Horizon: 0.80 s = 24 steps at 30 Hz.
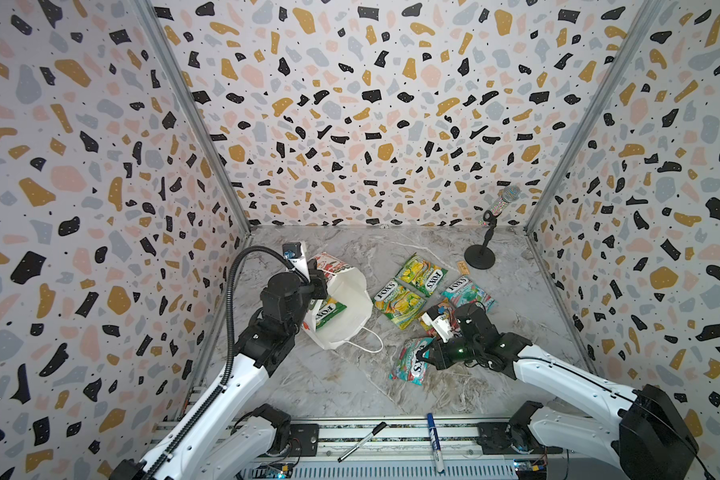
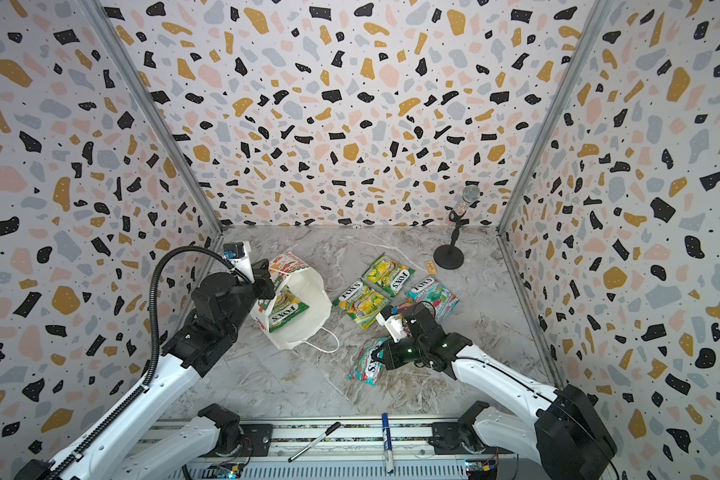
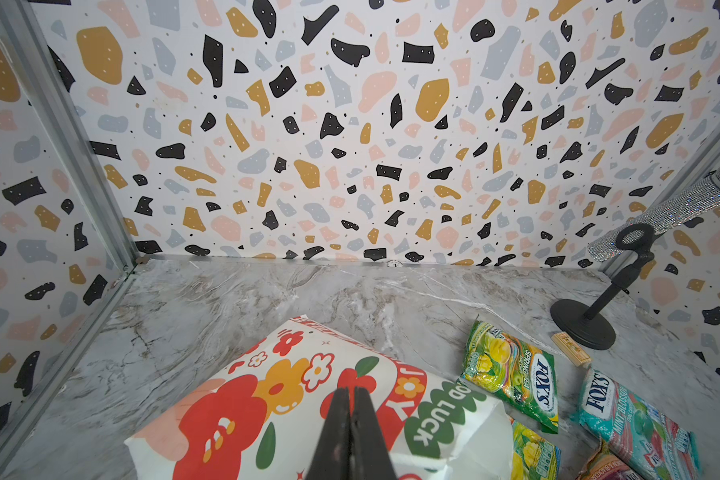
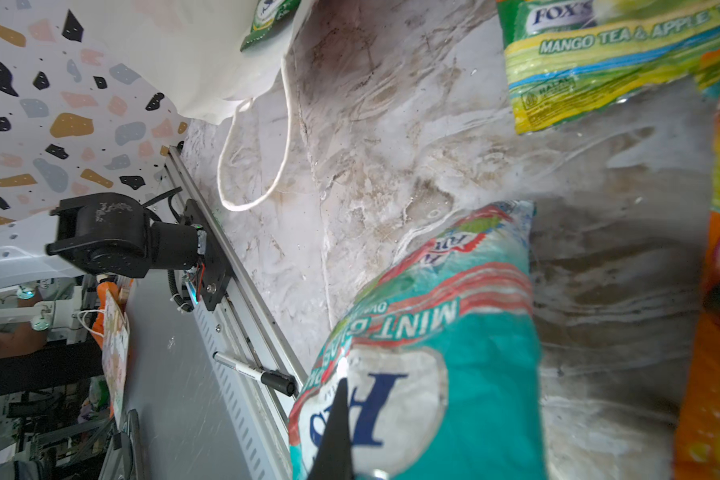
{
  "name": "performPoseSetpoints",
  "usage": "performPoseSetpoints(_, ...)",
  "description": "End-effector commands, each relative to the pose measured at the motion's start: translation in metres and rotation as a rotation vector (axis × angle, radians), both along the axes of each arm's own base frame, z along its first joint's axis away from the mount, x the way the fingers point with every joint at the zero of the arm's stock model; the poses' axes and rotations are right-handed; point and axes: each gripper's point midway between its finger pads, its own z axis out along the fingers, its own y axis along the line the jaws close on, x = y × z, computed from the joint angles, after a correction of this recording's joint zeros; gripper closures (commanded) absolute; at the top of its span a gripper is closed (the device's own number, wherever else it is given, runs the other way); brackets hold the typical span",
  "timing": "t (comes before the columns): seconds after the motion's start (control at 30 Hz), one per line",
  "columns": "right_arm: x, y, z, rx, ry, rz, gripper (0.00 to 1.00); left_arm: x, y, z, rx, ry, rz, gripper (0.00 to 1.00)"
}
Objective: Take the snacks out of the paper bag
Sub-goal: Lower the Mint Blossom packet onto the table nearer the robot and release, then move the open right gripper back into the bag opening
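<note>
We are pinching the rim of the tilted paper bag (image 1: 352, 305) with our left gripper (image 1: 321, 289), its mouth facing the snacks (image 1: 398, 303). Our right gripper (image 1: 424, 353) is clamping a teal packet (image 1: 408, 368) right of the bag, lengthwise front-to-back.

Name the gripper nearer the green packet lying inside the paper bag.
Left. The left gripper pinches the paper bag wall right beside the green packet; the right gripper is out on the table, closed on a teal packet.
</note>
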Motion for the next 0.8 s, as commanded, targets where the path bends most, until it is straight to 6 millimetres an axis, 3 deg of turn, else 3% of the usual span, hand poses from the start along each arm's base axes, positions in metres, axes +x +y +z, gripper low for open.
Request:
performPoseSetpoints(0.0,-0.003,-0.013,-0.020,-0.090,0.022,-0.049,0.96,0.000,0.003,0.007,-0.013,-0.032,0.008,1.00)
performPoseSetpoints(0.17,-0.008,-0.014,-0.026,-0.128,0.020,-0.049,0.77,0.000,0.003,0.007,-0.014,-0.030,0.007,1.00)
performPoseSetpoints(0.23,-0.006,-0.018,-0.029,-0.169,0.006,-0.067,0.64,0.000,0.003,0.007,-0.014,-0.029,0.007,1.00)
performPoseSetpoints(0.37,0.003,-0.028,-0.032,-0.248,-0.043,-0.116,0.52,0.000,0.003,0.006,-0.014,-0.029,0.007,1.00)
performPoseSetpoints(0.53,0.016,-0.040,-0.030,-0.348,-0.118,-0.182,0.42,0.000,0.003,0.006,-0.014,-0.028,0.008,1.00)
performPoseSetpoints(0.77,0.029,-0.041,-0.005,-0.324,-0.219,-0.244,0.40,0.000,0.002,0.006,-0.014,-0.029,0.004,1.00)
